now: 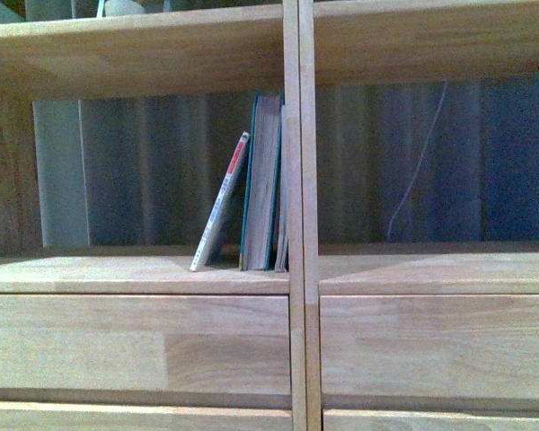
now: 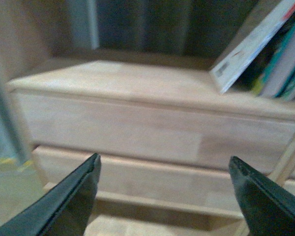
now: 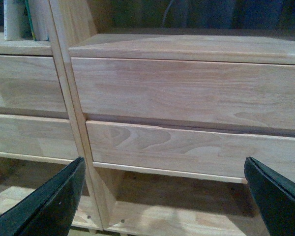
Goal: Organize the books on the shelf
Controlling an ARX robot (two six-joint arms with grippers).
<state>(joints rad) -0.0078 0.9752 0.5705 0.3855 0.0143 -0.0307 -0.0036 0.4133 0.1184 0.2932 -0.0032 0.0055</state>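
Nearest, the left end effector (image 2: pixel 162 196) and the right end effector (image 3: pixel 167 196) were both held wide apart with nothing gripped, facing the drawer fronts (image 1: pixel 135 346) of the shelf (image 1: pixel 301 269). Farther back, in the left compartment, the thin white paperback (image 1: pixel 221 205) was leaned against the upright teal book (image 1: pixel 262 184), which was stood against the central divider

No legible text on paperback (image 1: pixel 221 205)
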